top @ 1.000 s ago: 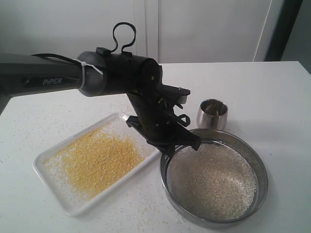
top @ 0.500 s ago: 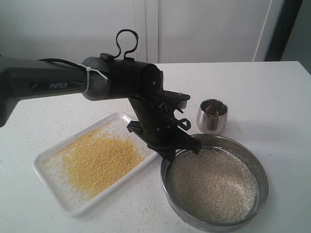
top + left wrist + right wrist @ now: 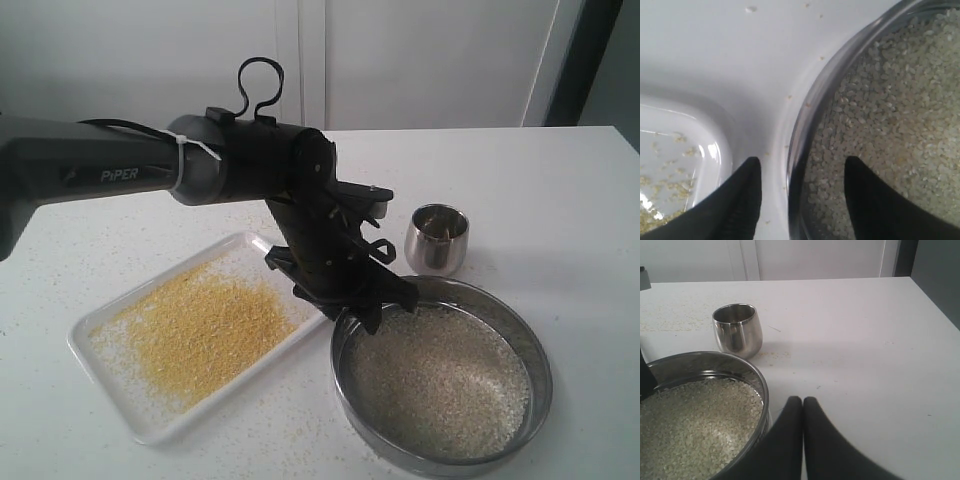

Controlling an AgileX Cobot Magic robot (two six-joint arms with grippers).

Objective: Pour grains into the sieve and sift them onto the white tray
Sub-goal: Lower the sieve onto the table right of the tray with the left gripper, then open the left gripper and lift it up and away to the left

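Observation:
The sieve (image 3: 540, 360) rests on the table to the right of the white tray (image 3: 150, 425). Whitish rice-like grains (image 3: 440, 375) fill its mesh, and yellow grains (image 3: 200, 330) are spread over the tray. My left gripper (image 3: 390, 310) is open at the sieve's far-left rim. In the left wrist view it (image 3: 802, 170) straddles the rim (image 3: 805, 120), one finger (image 3: 745, 200) outside by the tray corner (image 3: 715, 145), the other (image 3: 875, 200) over the grains (image 3: 890, 100). My right gripper (image 3: 803, 401) is shut on nothing, raised above the table, away from the sieve. It does not show in the exterior view.
A small rounded steel cup (image 3: 437, 238) stands upright behind the sieve, also in the right wrist view (image 3: 737, 330). Stray yellow granules dot the white table (image 3: 560, 200) around the tray. The left arm (image 3: 120, 170) stretches across above the tray's far side.
The left arm has shifted a little to the right. The sieve sits slightly lower in view, and the left fingers stand a little further apart around its rim.

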